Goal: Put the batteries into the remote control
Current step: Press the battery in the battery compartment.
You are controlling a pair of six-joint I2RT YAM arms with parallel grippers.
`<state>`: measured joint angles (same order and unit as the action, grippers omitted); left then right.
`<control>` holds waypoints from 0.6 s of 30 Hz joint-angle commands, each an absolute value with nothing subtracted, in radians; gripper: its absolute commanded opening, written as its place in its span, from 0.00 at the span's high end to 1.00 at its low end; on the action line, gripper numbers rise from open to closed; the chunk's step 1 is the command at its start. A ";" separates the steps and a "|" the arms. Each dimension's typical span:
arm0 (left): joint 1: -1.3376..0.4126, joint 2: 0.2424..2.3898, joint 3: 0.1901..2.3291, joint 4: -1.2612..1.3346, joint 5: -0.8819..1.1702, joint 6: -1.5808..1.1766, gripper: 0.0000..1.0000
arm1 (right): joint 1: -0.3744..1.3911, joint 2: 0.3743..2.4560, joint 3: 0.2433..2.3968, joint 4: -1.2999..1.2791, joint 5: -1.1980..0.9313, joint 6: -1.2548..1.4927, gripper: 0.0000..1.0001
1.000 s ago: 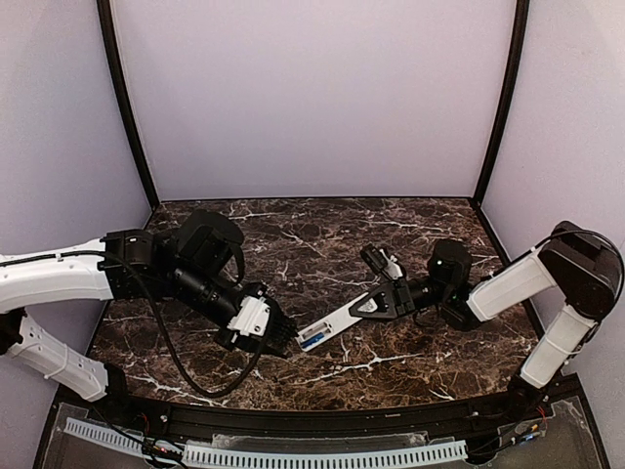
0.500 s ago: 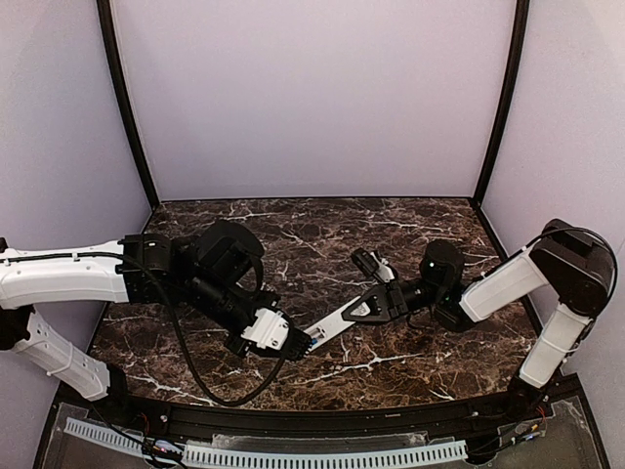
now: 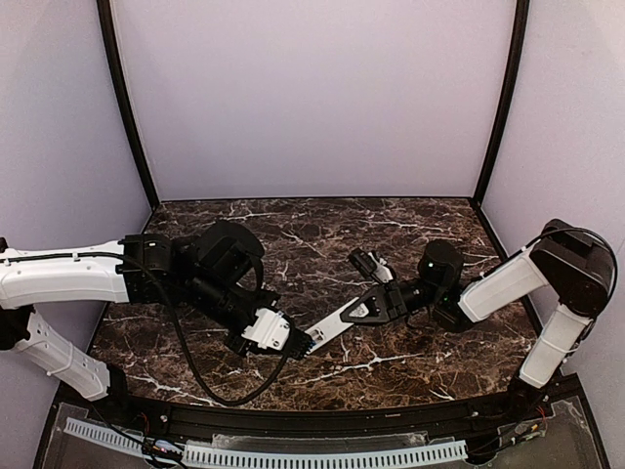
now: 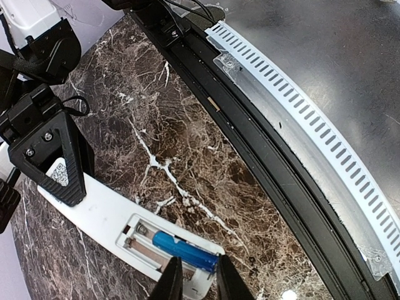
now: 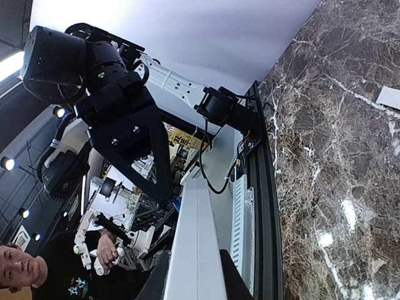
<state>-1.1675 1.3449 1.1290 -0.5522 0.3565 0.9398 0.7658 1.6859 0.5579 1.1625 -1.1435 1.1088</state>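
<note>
The dark marble counter [image 3: 322, 234] takes up most of the booth floor, and both arms reach in over it towards the middle. The right arm [image 3: 498, 283] comes in from the side, its jaws pressed onto one end of the remote control [image 4: 106, 212]. They hold the slim white bar off the counter at a slant, with its back turned up. As I read it, the remote is held that way so the open battery compartment [image 4: 156, 240] faces the other arm.

The left arm [image 3: 78, 278] points its jaws at that compartment end. They stand narrowly apart, straddling the tip of the blue battery [image 4: 184, 250]. I cannot tell whether they are pinching the cell or only resting beside it.

The blue battery lies lengthwise in one slot of the compartment, and the slot beside it looks bare. I see no orange cell anywhere. A small flat white piece [image 5: 390, 97], perhaps the cover, lies on the counter well away from the remote.
</note>
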 commanded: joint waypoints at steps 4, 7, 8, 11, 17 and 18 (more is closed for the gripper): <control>-1.173 1.353 1.140 -0.591 0.364 0.952 0.81 | 0.779 1.693 0.581 1.201 -1.155 1.104 1.00; -1.173 1.356 1.139 -0.591 0.361 0.954 0.82 | 0.780 1.694 0.583 1.206 -1.157 1.108 1.00; -1.173 1.358 1.138 -0.591 0.358 0.953 0.82 | 0.781 1.694 0.583 1.205 -1.158 1.108 1.00; -1.173 1.365 1.138 -0.593 0.355 0.953 0.82 | 0.781 1.694 0.582 1.206 -1.157 1.108 1.00; -1.175 1.379 1.148 -0.594 0.339 0.949 0.84 | 0.780 1.692 0.581 1.206 -1.156 1.110 1.00; -1.176 1.382 1.151 -0.595 0.337 0.946 0.84 | 0.780 1.692 0.582 1.206 -1.153 1.110 1.00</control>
